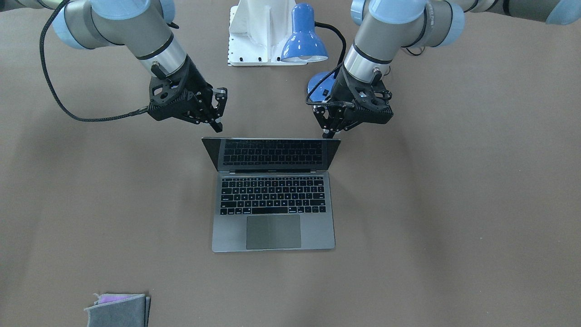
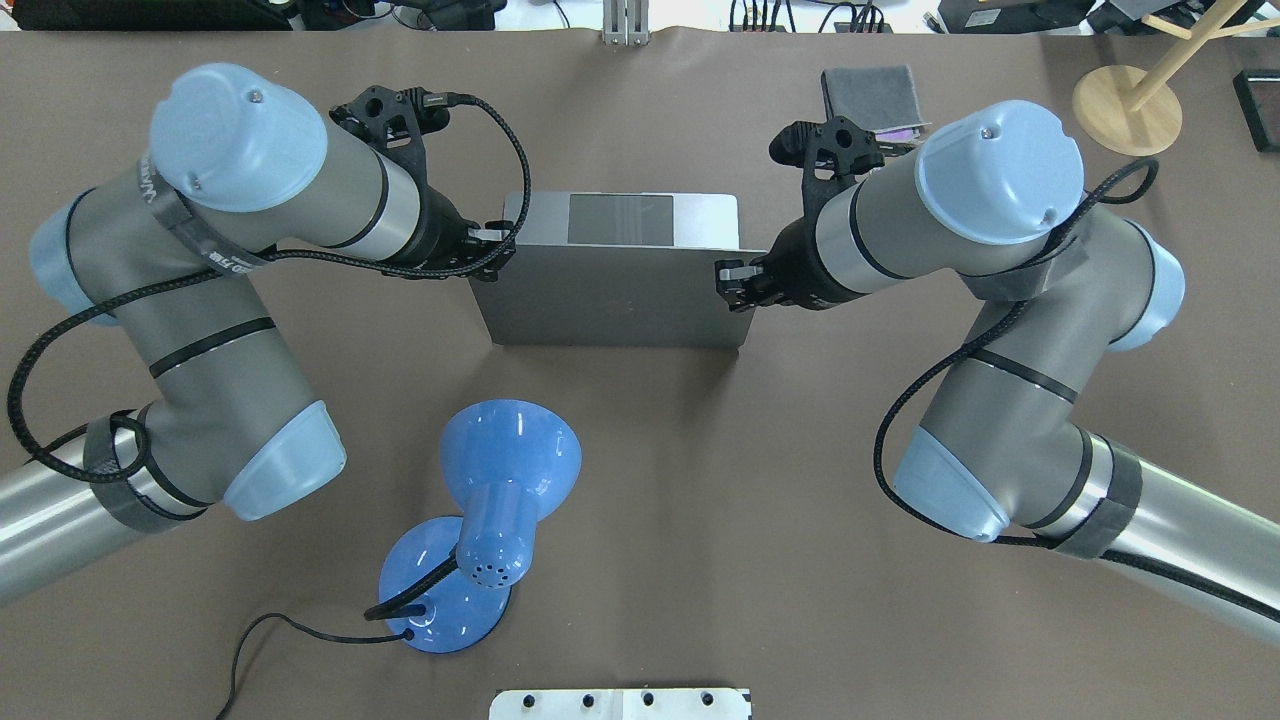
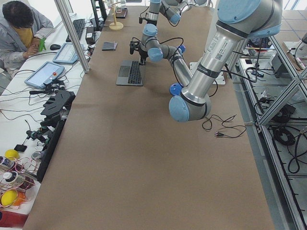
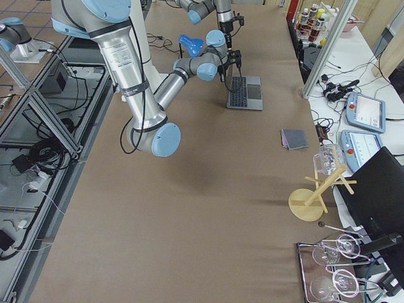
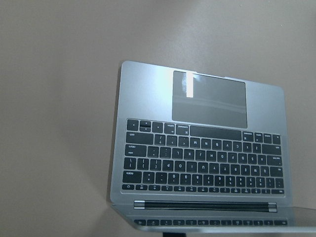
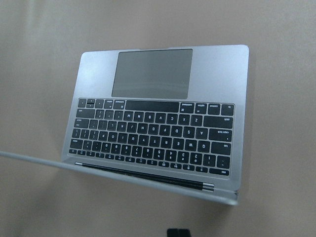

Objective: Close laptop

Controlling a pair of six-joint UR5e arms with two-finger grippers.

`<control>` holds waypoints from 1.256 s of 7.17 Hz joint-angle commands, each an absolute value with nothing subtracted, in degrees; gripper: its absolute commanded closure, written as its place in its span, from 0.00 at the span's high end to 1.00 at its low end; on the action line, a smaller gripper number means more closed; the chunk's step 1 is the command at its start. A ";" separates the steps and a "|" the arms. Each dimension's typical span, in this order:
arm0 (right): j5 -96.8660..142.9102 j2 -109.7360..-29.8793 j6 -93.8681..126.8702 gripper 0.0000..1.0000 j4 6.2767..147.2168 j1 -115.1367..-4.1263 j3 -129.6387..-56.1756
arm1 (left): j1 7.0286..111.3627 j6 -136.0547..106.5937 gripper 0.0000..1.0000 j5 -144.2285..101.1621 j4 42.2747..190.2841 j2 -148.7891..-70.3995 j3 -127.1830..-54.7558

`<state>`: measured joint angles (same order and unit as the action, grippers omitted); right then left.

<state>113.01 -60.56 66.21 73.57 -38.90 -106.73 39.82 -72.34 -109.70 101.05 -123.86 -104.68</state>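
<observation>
The laptop (image 1: 272, 204) sits open, the blue lamp (image 1: 304, 41) just behind its lid. Your left gripper (image 1: 329, 131) and right gripper (image 1: 218, 122) look pinched together behind the lid's top corners. Push unevenly and you risk twisting the lid or skidding the laptop.

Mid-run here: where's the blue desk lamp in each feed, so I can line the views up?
Front-facing: lamp at top centre, beyond the laptop.
Overhead: lamp lower left of centre.
Exterior left: lamp small, right of the laptop.
Exterior right: lamp at the top, left of the laptop.
Left wrist: not in it.
Right wrist: not in it.
Landmark: the laptop, in all six views.
</observation>
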 commanded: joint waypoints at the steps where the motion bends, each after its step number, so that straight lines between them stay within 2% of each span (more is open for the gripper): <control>1: 112.07 -58.28 66.18 0.00 73.39 -40.25 -102.33 | 39.81 -72.25 0.00 -109.42 101.25 -126.98 -100.23; 6: 111.53 -48.53 66.18 0.00 69.62 -43.68 -85.03 | 40.43 -70.41 0.00 -106.18 106.33 -129.72 -91.44; 9: 112.06 -42.73 66.18 0.00 63.48 -43.86 -69.83 | 40.52 -70.14 0.00 -103.80 119.05 -133.76 -75.02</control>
